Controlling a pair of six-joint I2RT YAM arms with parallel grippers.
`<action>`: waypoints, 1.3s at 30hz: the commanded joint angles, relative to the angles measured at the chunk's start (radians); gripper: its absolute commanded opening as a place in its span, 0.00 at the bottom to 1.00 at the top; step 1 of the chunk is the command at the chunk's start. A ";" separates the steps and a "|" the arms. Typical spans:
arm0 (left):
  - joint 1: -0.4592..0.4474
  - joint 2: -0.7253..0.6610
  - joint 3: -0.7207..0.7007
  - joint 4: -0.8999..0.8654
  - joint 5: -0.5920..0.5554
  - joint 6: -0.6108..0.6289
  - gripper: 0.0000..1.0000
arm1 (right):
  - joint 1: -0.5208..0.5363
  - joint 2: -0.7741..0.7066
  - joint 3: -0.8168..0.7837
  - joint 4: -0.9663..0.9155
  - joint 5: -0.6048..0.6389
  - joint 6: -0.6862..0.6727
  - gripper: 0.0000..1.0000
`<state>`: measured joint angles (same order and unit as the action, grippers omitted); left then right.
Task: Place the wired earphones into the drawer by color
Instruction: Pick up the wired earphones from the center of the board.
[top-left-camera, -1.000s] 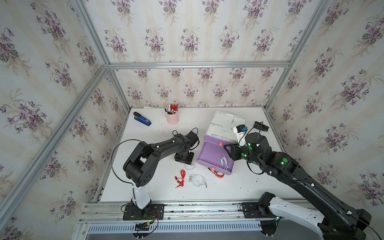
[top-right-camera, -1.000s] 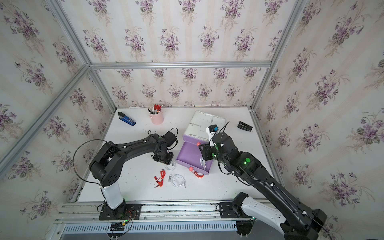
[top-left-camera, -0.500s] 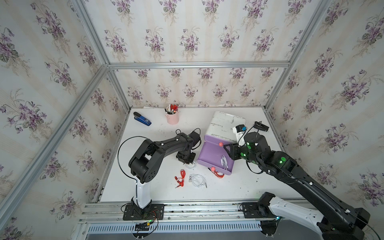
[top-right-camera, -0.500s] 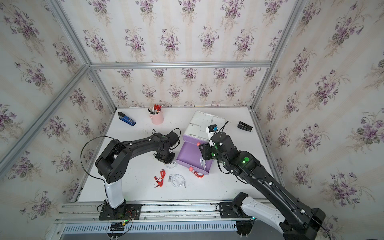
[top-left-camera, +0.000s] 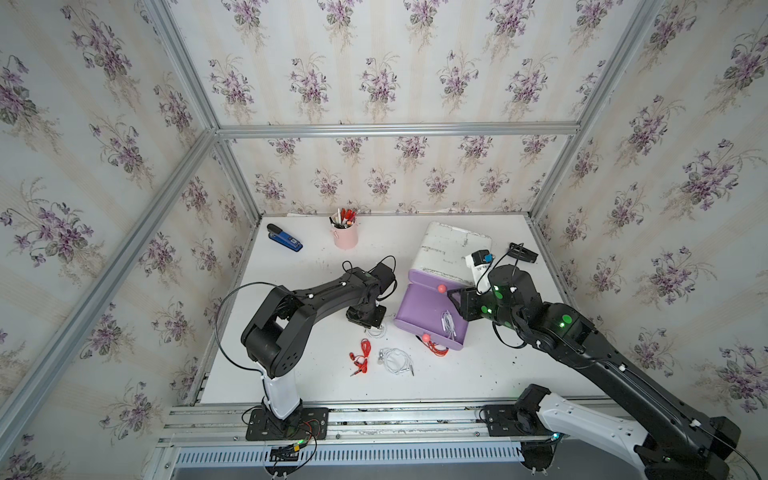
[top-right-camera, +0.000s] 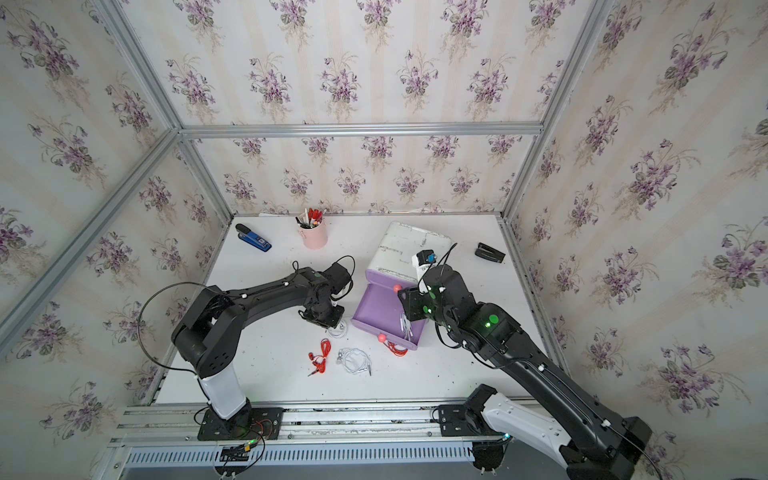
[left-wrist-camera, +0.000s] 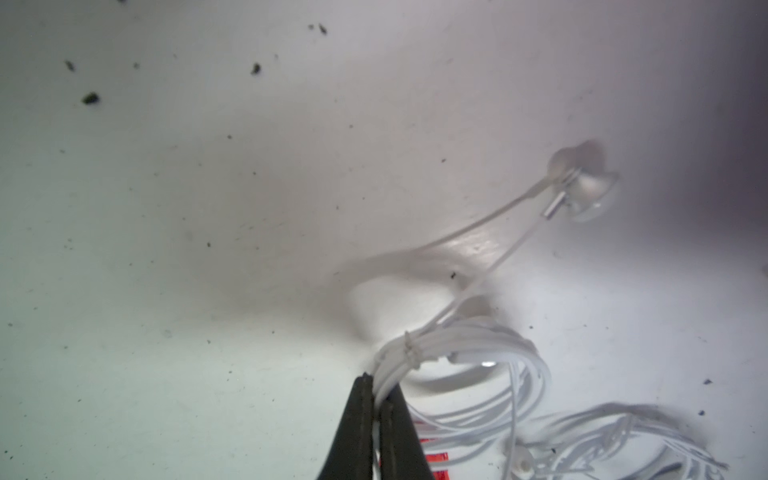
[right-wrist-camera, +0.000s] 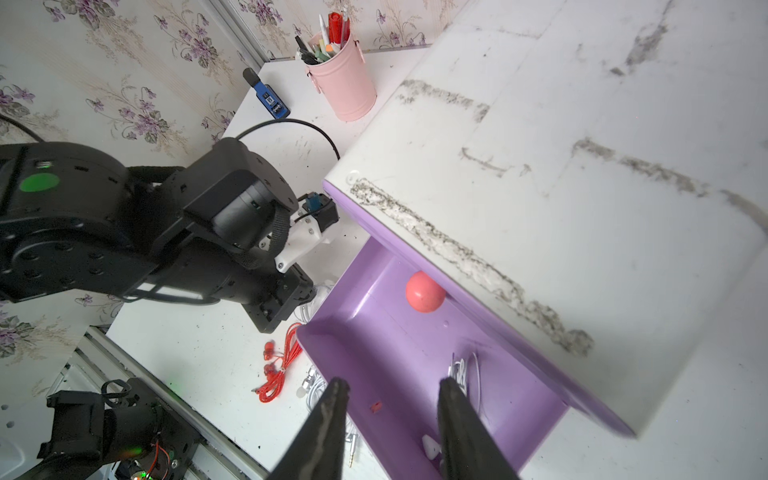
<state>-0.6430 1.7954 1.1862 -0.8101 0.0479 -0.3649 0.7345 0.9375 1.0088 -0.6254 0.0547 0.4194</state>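
**Left arm grips white earphones beside open drawer.** The left fingers (left-wrist-camera: 355, 419), two slim matte-black blades, press together on a tied bundle of thin, glossy white earphones (left-wrist-camera: 469, 349). The bundle lies on the speckled white surface (left-wrist-camera: 166, 208), just beside the open purple drawer (top-left-camera: 409, 309). Only the left wrist view shows the pinch; in both top views the arm's black wrist covers it, leaving a loop of cord in sight. From the pinch the coil runs away from the fingers, and one strand stretches out to a rounded, translucent earbud (left-wrist-camera: 582, 183).

The right fingers (right-wrist-camera: 328, 415) stand spread with nothing between them, above the smooth plastic drawer. Inside it a second white set (right-wrist-camera: 463, 370) lies lengthwise, front to back, along the wall on the right arm's side. A round coral knob (right-wrist-camera: 424, 291) sits under the cabinet top (right-wrist-camera: 540, 166), which is white and streaked with grey grime.

On the surface in front, a red set (top-left-camera: 362, 357) lies with its long axis front to back, just beside a loose white coil (top-left-camera: 397, 360). Another red cord (top-left-camera: 436, 348) shows at the drawer's front edge.
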 joint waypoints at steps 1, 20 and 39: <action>0.010 -0.053 -0.022 -0.010 0.006 -0.023 0.06 | 0.002 -0.005 -0.006 0.016 -0.014 0.004 0.40; 0.017 -0.500 0.017 -0.261 0.028 0.006 0.07 | 0.002 -0.063 -0.061 0.211 -0.256 0.034 0.42; -0.109 -0.521 0.179 -0.362 0.120 0.042 0.06 | 0.141 0.128 -0.128 0.589 -0.547 0.029 0.61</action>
<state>-0.7425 1.2686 1.3556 -1.1625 0.1581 -0.3290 0.8700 1.0378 0.8734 -0.0959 -0.4355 0.4786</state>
